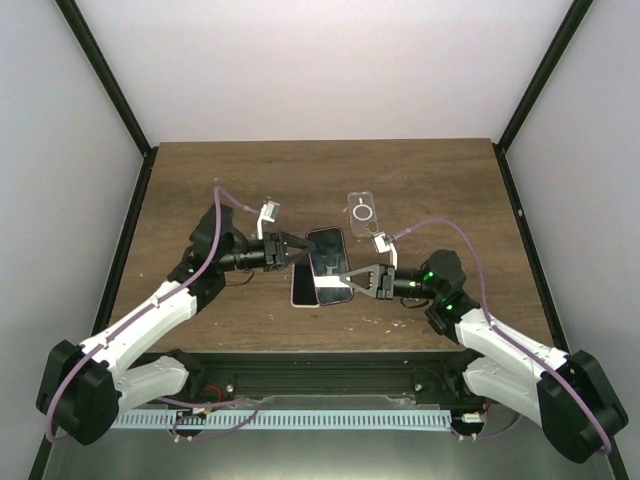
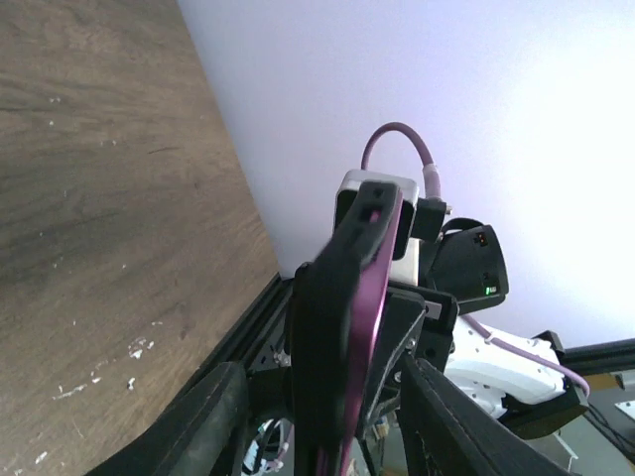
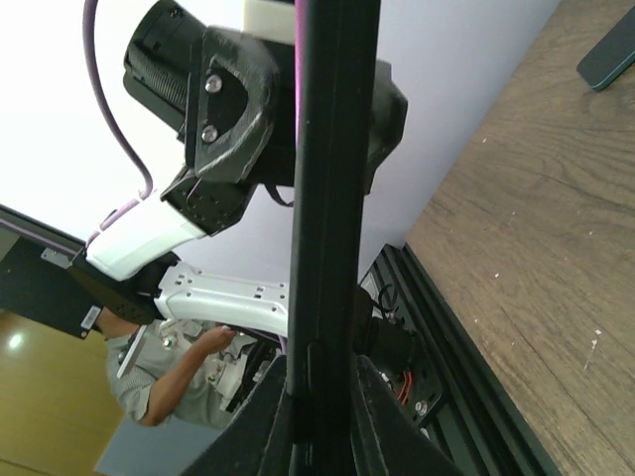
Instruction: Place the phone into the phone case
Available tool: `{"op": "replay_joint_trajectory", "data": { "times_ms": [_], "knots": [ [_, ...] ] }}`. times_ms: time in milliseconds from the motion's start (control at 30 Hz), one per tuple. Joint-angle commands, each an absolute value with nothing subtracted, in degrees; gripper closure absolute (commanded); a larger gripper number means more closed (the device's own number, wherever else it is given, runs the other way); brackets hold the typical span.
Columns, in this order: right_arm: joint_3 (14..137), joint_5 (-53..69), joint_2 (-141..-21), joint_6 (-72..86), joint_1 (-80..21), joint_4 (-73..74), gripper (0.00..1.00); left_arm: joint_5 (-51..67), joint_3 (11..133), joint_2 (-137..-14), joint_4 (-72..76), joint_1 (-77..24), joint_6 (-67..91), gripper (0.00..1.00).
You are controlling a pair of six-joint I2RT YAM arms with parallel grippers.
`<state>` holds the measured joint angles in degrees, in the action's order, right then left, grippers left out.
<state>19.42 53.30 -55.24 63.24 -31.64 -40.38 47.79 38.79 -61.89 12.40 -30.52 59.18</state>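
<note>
2 phones (image 1: 328,262), 1 clear case (image 1: 362,212)

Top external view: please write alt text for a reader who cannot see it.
The right gripper is shut on a dark phone at mid-table; the open left gripper straddles its other side. A clear case lies apart, farther back on the wooden table.

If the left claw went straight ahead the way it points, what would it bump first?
Probably the phone: it sits between the open fingers of the left gripper, pinched from beyond by the right gripper.
</note>
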Motion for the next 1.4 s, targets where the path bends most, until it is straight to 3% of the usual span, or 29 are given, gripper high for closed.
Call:
{"op": "replay_joint_trajectory", "data": {
  "times_ms": [0,133,200,300,433,767,833,933,1033,1133,1267,1367],
  "knots": [
    [20.72,56.56,-53.79,61.28,-31.87,-44.87,0.99,48.23,40.78,-63.62,16.96,-30.41,59.80,0.61],
    [21.23,57.98,-54.42,59.68,-31.94,-42.74,0.99,47.65,41.66,-64.69,15.93,-30.30,58.55,0.90],
    [22.07,57.91,-54.51,57.50,-31.95,-39.03,0.99,46.20,43.11,-65.05,11.82,-30.31,55.09,1.00],
    [23.26,56.58,-54.13,55.52,-31.93,-34.39,0.98,44.21,44.92,-64.98,5.44,-30.31,50.07,1.00],
    [24.94,54.69,-52.58,54.92,-31.90,-31.51,0.90,46.59,44.06,-64.32,8.60,-30.30,50.64,1.00],
    [30.31,49.08,-49.77,54.12,-31.83,-24.35,0.44,60.51,42.68,-63.54,16.54,-30.32,53.87,1.00],
    [31.80,49.00,-50.59,53.86,-31.82,-24.10,0.41,61.41,42.00,-63.08,16.73,-30.32,53.66,1.00],
    [33.76,49.83,-52.17,53.41,-31.88,-23.99,0.43,62.84,41.48,-62.58,16.95,-30.37,53.61,1.00],
    [35.22,50.22,-53.26,53.44,-31.78,-24.54,0.51,63.28,41.36,-62.28,16.31,-30.28,52.85,1.00],
    [36.17,50.03,-53.74,52.91,-31.82,-24.51,0.64,62.61,42.12,-62.11,12.21,-30.25,49.99,1.00],
    [37.31,48.11,-53.41,50.83,-31.84,-21.20,0.96,56.52,45.15,-62.21,0.05,-30.30,43.08,1.00],
    [38.75,45.10,-52.31,47.23,-31.82,-15.65,0.99,52.28,48.12,-63.72,-8.63,-30.32,38.14,1.00]
  ]
}}
